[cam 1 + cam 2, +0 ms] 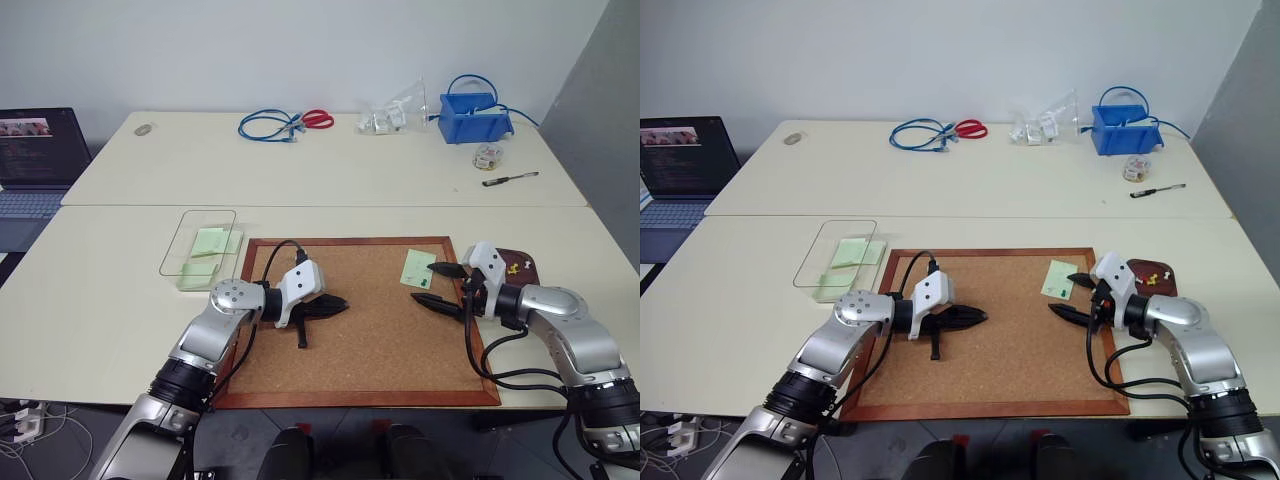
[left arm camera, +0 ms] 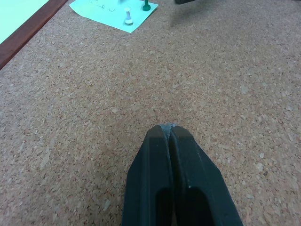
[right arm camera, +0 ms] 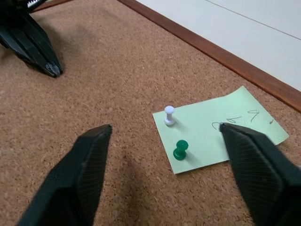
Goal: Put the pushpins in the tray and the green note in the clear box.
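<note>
Right claw (image 3: 162, 141), fingers spread and grasping nothing, hovers low over the green note (image 3: 221, 129), which lies flat on the corkboard (image 1: 380, 330) near the board's far right corner. Two pushpins stand upright in the note: one whitish (image 3: 169, 115), one green (image 3: 180, 149), side by side near one edge, both between the claw's fingertips. Just off the board's right edge sits the tray (image 1: 1152, 272), dark reddish-brown, with small pins in it, a yellow one and a whitish one showing; their full count cannot be told. Left claw (image 1: 340, 307), clenched on nothing, hangs over the middle of the board, well apart from the note. Beyond the board's far left corner rests the clear box (image 1: 200, 243), with pale green paper in it. Along the desk's (image 1: 330, 180) far edge lie a blue cable (image 1: 265, 125), red scissors (image 1: 318, 119), a blue bin (image 1: 475, 118) and a pen (image 1: 510, 179). One laptop (image 1: 35, 160) stands off the desk's left side.
</note>
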Tool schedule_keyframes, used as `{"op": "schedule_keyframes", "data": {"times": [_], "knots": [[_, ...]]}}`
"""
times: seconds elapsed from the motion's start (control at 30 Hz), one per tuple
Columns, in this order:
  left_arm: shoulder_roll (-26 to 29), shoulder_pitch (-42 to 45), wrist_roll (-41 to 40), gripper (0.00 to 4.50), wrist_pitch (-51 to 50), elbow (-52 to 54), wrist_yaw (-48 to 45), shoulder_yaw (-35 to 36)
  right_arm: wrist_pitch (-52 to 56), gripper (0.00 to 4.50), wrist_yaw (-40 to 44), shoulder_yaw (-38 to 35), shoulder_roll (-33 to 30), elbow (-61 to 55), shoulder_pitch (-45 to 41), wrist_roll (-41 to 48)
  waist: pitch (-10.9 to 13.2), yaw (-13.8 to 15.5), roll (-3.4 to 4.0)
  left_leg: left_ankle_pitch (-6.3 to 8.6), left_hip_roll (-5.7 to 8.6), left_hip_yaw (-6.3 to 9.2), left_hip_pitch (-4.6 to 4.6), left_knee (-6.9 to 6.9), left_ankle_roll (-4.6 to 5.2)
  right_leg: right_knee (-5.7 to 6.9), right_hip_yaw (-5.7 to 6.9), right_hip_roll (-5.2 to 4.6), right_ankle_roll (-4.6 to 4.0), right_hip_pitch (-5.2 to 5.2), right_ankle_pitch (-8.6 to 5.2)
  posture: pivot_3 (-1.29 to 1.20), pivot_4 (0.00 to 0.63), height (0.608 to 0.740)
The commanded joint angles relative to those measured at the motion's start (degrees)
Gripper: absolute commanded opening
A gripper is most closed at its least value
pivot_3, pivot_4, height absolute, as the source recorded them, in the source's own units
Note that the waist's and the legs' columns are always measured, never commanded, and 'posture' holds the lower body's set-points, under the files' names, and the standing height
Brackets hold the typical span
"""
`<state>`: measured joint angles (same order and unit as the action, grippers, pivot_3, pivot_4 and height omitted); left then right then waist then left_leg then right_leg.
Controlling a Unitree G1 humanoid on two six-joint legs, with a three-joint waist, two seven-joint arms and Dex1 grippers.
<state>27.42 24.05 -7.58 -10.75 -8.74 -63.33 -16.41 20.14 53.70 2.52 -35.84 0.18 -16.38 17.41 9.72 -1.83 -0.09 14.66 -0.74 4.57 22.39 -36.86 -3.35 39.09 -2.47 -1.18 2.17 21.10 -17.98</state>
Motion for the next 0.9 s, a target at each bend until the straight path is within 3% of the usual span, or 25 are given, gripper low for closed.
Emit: {"op": "schedule_keyframes", "data": {"times": [0.03,0.5,0.9], "knots": [[0.7,-2.4,2.6,0.00,-1.8,-2.2,-2.2,-4.5,-2.0,2.84,0.6,-0.1,0.2,0.1,-0.8,-0.5,0.0,0.0,0.00,0.00,0.00,0.00,0.00,0.00,0.00,0.00,0.00,0.00,0.00,0.00,0.00,0.00,0.150,0.740],[0.9,-3.0,2.5,0.00,-1.7,-1.8,-2.1,-4.5,-3.1,0.13,0.3,0.2,0.3,2.4,-1.2,-1.1,0.0,0.0,0.01,0.00,0.00,0.00,-0.01,0.00,0.00,0.01,0.00,0.00,0.00,0.00,0.00,0.00,0.150,0.740],[1.3,-3.3,2.9,0.00,-1.3,-1.9,-2.1,-4.7,-0.3,0.04,0.3,-2.3,-0.1,-2.1,-0.9,2.4,0.0,0.0,0.01,0.00,-0.01,0.00,-0.01,0.00,0.00,0.01,-0.01,0.00,0.00,0.00,0.00,0.00,0.150,0.740]]}}
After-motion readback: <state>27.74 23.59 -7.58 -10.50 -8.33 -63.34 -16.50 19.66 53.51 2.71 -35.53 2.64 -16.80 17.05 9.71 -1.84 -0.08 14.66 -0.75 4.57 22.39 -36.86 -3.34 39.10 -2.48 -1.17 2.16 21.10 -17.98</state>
